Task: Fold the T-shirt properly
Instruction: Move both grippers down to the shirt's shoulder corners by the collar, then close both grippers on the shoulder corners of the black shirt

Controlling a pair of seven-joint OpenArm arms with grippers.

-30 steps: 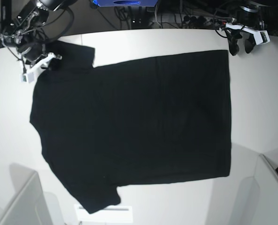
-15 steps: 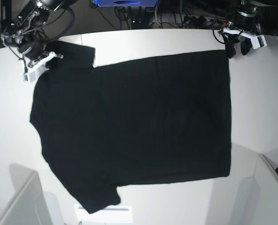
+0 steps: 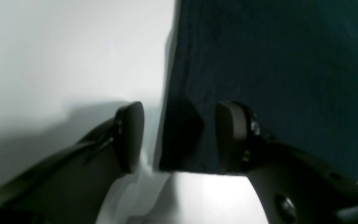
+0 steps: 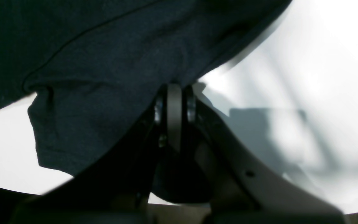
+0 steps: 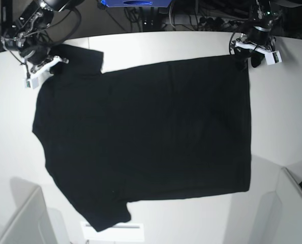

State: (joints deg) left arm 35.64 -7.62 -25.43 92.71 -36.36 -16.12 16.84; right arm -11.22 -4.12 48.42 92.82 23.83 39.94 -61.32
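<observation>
The black T-shirt (image 5: 146,137) lies spread flat on the white table (image 5: 288,112), plain side up, collar end to the left. My right gripper (image 5: 48,67) is at the far-left sleeve. In the right wrist view this gripper (image 4: 174,93) is shut on a bunched fold of the T-shirt (image 4: 104,62). My left gripper (image 5: 247,59) is at the far-right hem corner. In the left wrist view it (image 3: 180,137) stands open, one finger on bare table and the other over the T-shirt (image 3: 275,62), so the corner edge runs between them.
Cables and a power strip (image 5: 212,21) run behind the table's far edge. Grey box walls stand at the near-left corner (image 5: 24,218) and the near-right corner (image 5: 293,203). A white label (image 5: 115,231) lies at the near edge.
My right gripper has closed on the sleeve cloth. My left gripper has moved left and down from just beyond the T-shirt's far-right corner onto the hem corner, staying open.
</observation>
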